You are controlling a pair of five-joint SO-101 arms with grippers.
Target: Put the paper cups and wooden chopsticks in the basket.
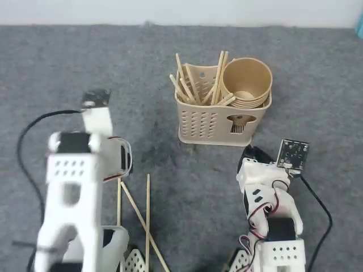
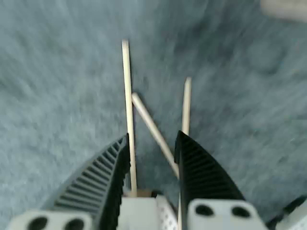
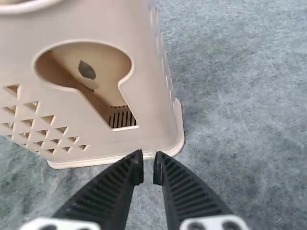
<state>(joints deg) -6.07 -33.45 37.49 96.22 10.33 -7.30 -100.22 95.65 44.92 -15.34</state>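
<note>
A beige perforated basket (image 1: 218, 122) stands mid-table. It holds stacked paper cups (image 1: 247, 82) and several wooden chopsticks (image 1: 195, 85). Three more chopsticks (image 1: 147, 212) lie on the carpet near the front left. In the left wrist view my left gripper (image 2: 151, 139) is open just above them: one chopstick (image 2: 127, 105) runs along one finger, a crossed chopstick (image 2: 151, 127) lies between the fingers, and a third (image 2: 186, 105) lies by the other finger. My right gripper (image 3: 147, 166) is shut and empty, close to the basket (image 3: 96, 72) at its bottom corner.
Grey carpet (image 1: 317, 85) covers the whole table. The left arm's white body (image 1: 74, 187) stands over the front left, beside the loose chopsticks. A black cable (image 1: 25, 141) loops at the far left. The right arm (image 1: 272, 215) sits just in front of the basket.
</note>
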